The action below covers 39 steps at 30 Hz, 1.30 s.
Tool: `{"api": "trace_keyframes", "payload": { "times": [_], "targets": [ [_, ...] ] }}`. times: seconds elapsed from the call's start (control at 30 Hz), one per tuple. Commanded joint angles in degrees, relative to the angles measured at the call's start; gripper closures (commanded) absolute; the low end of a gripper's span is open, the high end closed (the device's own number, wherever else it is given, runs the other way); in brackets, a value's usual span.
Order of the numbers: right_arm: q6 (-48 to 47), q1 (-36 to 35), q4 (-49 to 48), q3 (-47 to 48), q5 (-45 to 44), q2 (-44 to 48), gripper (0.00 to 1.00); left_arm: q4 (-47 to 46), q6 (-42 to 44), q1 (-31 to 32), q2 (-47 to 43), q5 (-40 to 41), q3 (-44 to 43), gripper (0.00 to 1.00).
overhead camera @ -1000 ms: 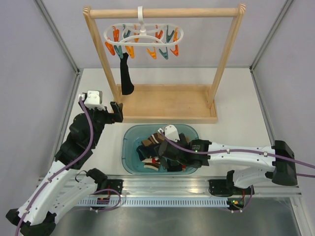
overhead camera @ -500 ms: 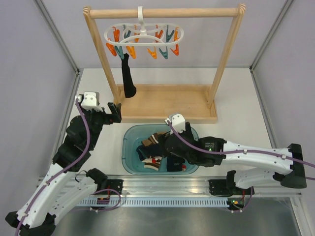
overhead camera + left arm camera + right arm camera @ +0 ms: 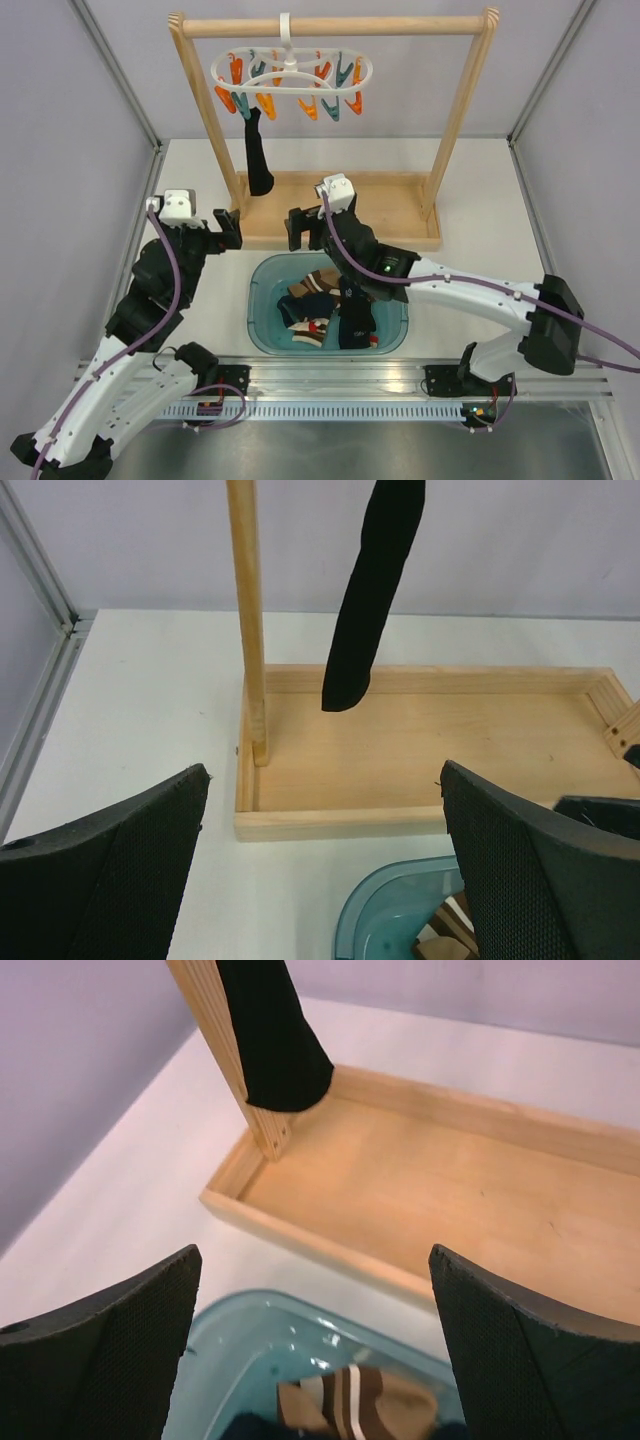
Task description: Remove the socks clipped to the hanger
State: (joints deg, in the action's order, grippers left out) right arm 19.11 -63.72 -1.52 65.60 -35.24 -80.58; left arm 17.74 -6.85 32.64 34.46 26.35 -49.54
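Observation:
One dark sock (image 3: 257,150) hangs from a teal peg at the left end of the white oval hanger (image 3: 290,75); the other pegs are bare. In the wrist views the same sock (image 3: 368,600) (image 3: 272,1030) dangles beside the wooden post. Several striped and dark socks (image 3: 325,305) lie in the teal bin (image 3: 252,305). My left gripper (image 3: 230,232) (image 3: 325,865) is open and holds nothing, by the frame's left front corner. My right gripper (image 3: 303,230) (image 3: 315,1345) is open and holds nothing, above the bin's far rim, facing the hanging sock.
The hanger hooks on the top rail (image 3: 330,27) of a wooden frame whose tray base (image 3: 340,210) sits behind the bin. The left post (image 3: 248,620) stands close beside the sock. Grey walls enclose the white table on three sides.
My right gripper has risen out of the bin and swung back-left to the wooden base's front edge. My left gripper has drifted slightly left and toward me. Both stayed open.

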Motion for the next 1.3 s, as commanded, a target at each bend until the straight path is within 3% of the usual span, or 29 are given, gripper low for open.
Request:
{"api": "trace_keyframes", "payload": {
  "times": [0.0,0.17,0.37,0.73,0.8,0.83,0.9,1.03,1.1,1.2,1.23,1.27],
  "targets": [
    [-6.18,1.76,-20.35,2.85,5.97,-5.45,0.02,-2.01,1.32,-0.21,-0.27,5.71,0.32,0.0],
    [-7.95,4.31,-28.35,9.7,12.55,-16.09,0.02,-1.57,0.61,-2.14,0.26,6.0,0.06,0.0],
    [-9.09,6.94,-33.8,16.04,13.97,-25.94,0.03,-1.04,-0.71,-5.22,1.05,3.01,-0.3,0.0],
    [-11.03,10.2,-35.22,29.22,14.42,-39.56,0.09,-1.04,-0.97,-8.03,1.66,0.63,-0.29,0.0],
    [-10.85,10.55,-34.61,31.68,14.5,-41.49,0.15,-1.04,-0.97,-8.29,1.84,0.2,-0.3,0.0],
    [-10.85,10.55,-34.34,32.39,14.59,-42.03,0.25,-1.04,-0.97,-8.38,1.84,0.19,-0.3,0.0],
    [-10.68,10.55,-34.34,33.45,14.68,-42.91,0.33,-1.04,-1.06,-8.74,1.84,-0.16,-0.21,0.0],
    [-10.33,10.46,-34.95,32.84,14.68,-43.17,0.6,-1.04,-1.15,-9.26,1.93,-0.42,-0.3,0.0],
    [-10.06,10.55,-35.57,31.7,14.59,-42.48,0.6,-0.95,-1.23,-9.61,2.02,-0.68,-0.3,0.0],
    [-10.06,10.46,-37.15,29.24,14.15,-41.33,0.78,-1.04,-1.32,-9.79,2.28,-1.56,-0.3,0.0],
    [-10.24,10.46,-37.5,28.62,14.15,-41.07,0.89,-1.04,-1.32,-9.79,2.28,-2.0,-0.3,0.0],
    [-10.5,10.55,-37.5,28.01,13.89,-40.89,0.92,-0.95,-1.32,-9.79,2.45,-2.35,-0.38,0.0]
  ]
}}
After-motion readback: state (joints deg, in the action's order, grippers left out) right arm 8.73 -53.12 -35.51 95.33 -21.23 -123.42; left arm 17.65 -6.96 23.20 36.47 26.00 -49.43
